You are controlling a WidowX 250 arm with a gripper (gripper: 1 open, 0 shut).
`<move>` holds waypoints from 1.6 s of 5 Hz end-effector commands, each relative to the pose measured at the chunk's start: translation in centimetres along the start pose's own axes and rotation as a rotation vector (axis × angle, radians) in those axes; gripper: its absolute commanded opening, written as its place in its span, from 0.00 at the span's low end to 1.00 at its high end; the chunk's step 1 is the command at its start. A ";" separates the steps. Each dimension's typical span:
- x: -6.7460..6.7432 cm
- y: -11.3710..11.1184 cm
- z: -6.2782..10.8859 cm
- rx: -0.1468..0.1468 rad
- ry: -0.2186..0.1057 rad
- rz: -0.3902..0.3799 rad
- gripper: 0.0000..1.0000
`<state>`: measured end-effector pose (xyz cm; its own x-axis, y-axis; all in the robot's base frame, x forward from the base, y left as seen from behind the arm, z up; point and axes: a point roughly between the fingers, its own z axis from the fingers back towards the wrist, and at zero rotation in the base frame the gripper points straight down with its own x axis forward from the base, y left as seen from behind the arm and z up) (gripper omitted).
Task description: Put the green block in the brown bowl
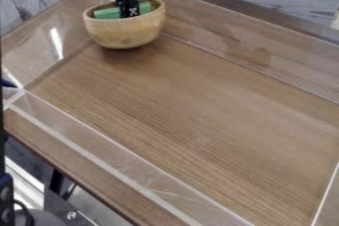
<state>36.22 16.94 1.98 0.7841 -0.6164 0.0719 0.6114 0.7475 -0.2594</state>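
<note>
Your hand (130, 10) is down in the brown bowl (126, 34), closed on the green block (109, 14). The bowl sits near eleven o'clock on the tabletop (199, 101), close to the back edge. The block is inside it, below the rim. Green shows on both sides of your fingers, at nine and three o'clock.

Now you probably need to let go and lift straight up. If you lift before your hand opens wide enough, the block could come up too. If you slide sideways, your fingers could push the wall and tip the bowl or shove it toward twelve o'clock. I can't tell if the block lies flat, so it may drop a bit.
</note>
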 end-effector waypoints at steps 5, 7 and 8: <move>-0.4 -2.0 -4.1 -0.178 0.044 0.003 0.00; 0.4 -1.0 -4.2 -0.145 0.054 0.026 0.00; 0.3 -0.7 -3.9 -0.115 0.041 0.028 0.00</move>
<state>36.00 16.63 1.92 0.7952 -0.6038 0.0554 0.5877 0.7453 -0.3149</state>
